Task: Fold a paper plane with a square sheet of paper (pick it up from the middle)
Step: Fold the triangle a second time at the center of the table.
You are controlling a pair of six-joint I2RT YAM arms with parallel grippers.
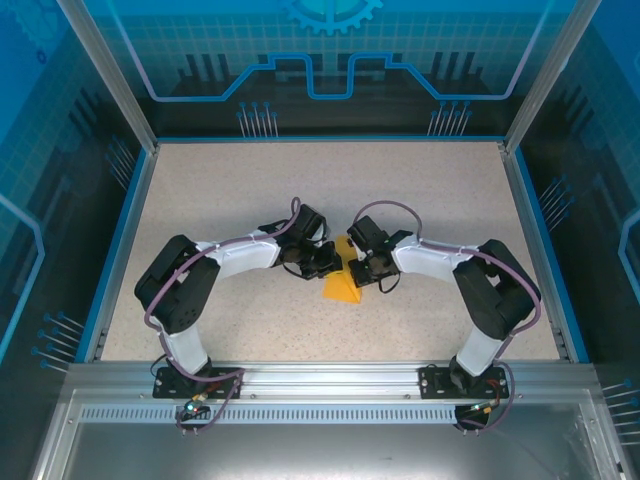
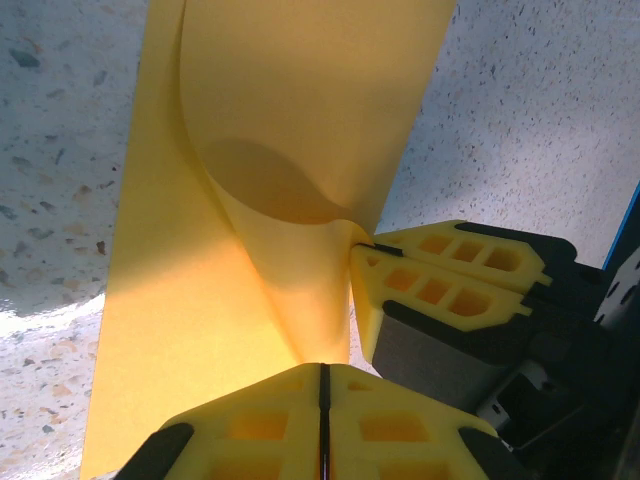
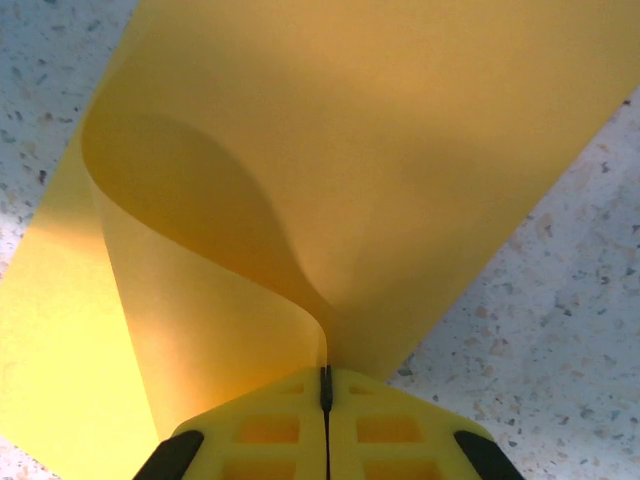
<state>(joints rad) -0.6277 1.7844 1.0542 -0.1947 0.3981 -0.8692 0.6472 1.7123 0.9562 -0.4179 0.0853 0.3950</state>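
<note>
The orange-yellow square sheet of paper (image 1: pixel 342 288) lies at the table's middle, curled over on itself, with its lower corner pointing toward the arms. My left gripper (image 1: pixel 328 262) comes in from the left and is slightly open at the paper's edge (image 2: pixel 250 300), its yellow fingers (image 2: pixel 250 425) close together. My right gripper (image 1: pixel 357 268) meets it from the right, shut on the curled layers of the sheet (image 3: pixel 330 170). In the left wrist view the right gripper (image 2: pixel 362 248) pinches the paper's fold just beside my left gripper (image 2: pixel 322 372). Seen from its own wrist, the right gripper (image 3: pixel 325 376) has its jaws tight together.
The speckled beige table (image 1: pixel 250 190) is bounded by blue-edged walls (image 1: pixel 120 240) on three sides and an aluminium rail (image 1: pixel 320 385) at the near edge. The two grippers' fingers nearly touch each other above the sheet.
</note>
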